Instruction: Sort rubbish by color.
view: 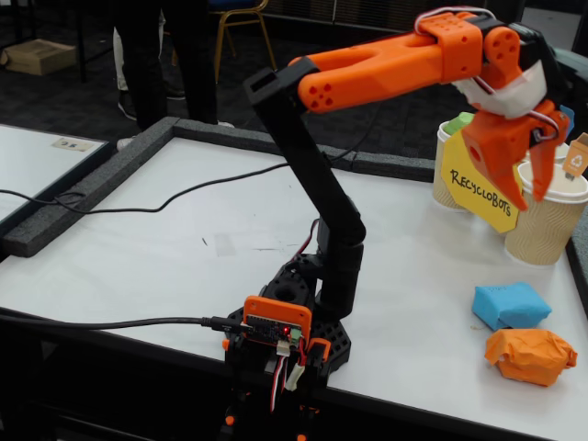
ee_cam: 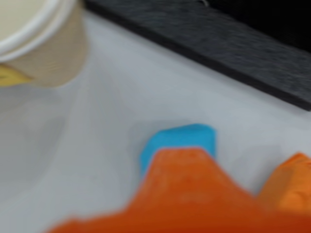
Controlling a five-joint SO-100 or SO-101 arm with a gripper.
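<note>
Across most of the fixed view: broad white tabletop with raised dark grey foam border along far and left edges. Rising from lower centre, black-and-orange jointed arm, black base near front edge, orange forearm reaching toward upper right. At upper right, orange two-finger gripper pointing down, raised clear of the tabletop in front of yellow sign lettered "RECYCLOBOTS"; fingers slightly apart at the tips, nothing between them. Behind and beside the sign, ribbed tan paper cups with white rims. At lower right of the fixed view, crumpled blue paper lump on the tabletop, and just in front of it, crumpled orange paper lump, the two close together, whether touching not clear. Green something in the mouth of the left cup, too hidden to tell. Across the left half, thin black cable.

In the blurred wrist view: orange fingers filling the bottom, blue lump peeking above them at centre, one tan cup at upper left, dark border across the top.
</note>
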